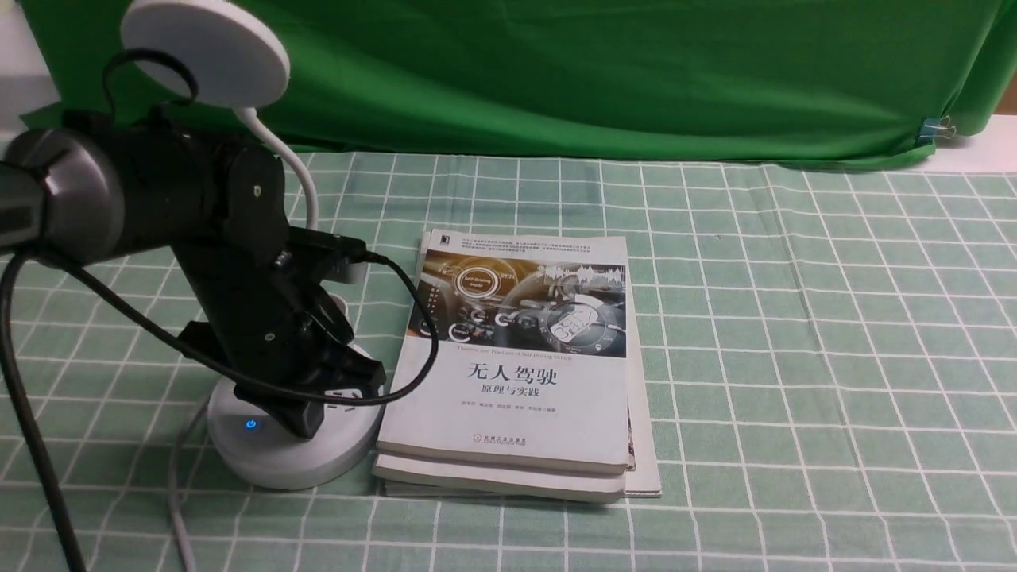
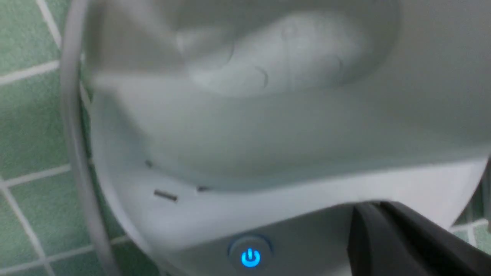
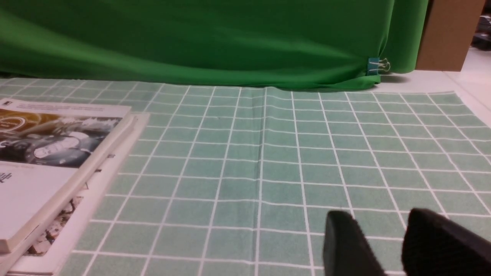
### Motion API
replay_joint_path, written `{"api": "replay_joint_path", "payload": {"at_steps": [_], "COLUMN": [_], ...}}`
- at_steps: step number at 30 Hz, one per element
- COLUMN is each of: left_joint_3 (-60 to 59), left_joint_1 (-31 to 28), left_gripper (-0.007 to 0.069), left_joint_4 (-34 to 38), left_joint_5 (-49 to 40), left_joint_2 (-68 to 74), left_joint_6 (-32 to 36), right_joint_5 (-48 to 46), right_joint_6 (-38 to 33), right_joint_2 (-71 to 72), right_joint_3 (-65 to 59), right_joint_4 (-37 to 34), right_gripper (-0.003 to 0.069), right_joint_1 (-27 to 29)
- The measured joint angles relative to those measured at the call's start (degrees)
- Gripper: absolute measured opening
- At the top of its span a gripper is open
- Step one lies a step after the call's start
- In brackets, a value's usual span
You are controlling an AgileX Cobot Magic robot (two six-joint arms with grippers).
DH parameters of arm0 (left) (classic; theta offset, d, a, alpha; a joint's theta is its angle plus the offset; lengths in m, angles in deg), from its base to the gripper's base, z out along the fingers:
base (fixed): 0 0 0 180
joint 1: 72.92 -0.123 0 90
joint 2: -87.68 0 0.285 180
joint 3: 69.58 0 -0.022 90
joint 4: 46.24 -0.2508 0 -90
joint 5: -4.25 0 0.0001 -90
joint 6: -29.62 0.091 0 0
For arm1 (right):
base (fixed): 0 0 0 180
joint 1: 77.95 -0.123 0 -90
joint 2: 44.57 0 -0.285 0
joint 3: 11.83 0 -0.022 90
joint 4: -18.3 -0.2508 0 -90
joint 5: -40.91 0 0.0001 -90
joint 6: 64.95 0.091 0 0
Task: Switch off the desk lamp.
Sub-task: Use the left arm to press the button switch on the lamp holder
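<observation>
Green checked cloth (image 1: 794, 357) is covering the table, and at its near right the right gripper (image 3: 391, 249) is hovering low over bare squares with its fingers apart, holding nothing and well away from the work. At the near left the desk lamp (image 1: 286, 453) is standing on its round white base, just left of a stack of books (image 1: 516, 381). The left gripper (image 1: 306, 421) is pointing down onto that base, its fingers appearing drawn together into one dark tip. The tip is landing just right of the power button (image 2: 250, 257), which is glowing blue in both the front and left wrist views. Whether the tip is pressing a second control beneath it is hidden. Farther back the gooseneck is curving up behind the arm to the disc head (image 1: 205, 52) against the green backdrop (image 1: 596, 71). The head's lit face is turning away, so its light cannot be read. Judging by the glowing button, the switch-off is looking reached for but not yet confirmed.
</observation>
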Motion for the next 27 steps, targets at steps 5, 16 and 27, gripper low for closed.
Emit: {"api": "replay_joint_path", "payload": {"at_steps": [5, 16, 27], "left_joint_3": [-0.13, -0.09, -0.05], "left_joint_1": [0.0, 0.0, 0.0], "left_gripper": [0.0002, 0.0002, 0.0002], "left_joint_4": [0.06, 0.25, 0.18], "left_joint_5": [-0.65, -1.01, -1.31], "left_joint_2": [-3.56, 1.15, -0.02], "left_joint_6": [0.0, -0.13, -0.23], "right_joint_5": [0.0, 0.0, 0.0], "right_joint_6": [0.0, 0.0, 0.0], "right_joint_2": [0.0, 0.0, 0.0], "right_joint_3": [0.0, 0.0, 0.0], "right_joint_4": [0.0, 0.0, 0.0], "right_gripper": [0.0242, 0.0242, 0.0242], "right_joint_1": [0.0, 0.0, 0.0]}}
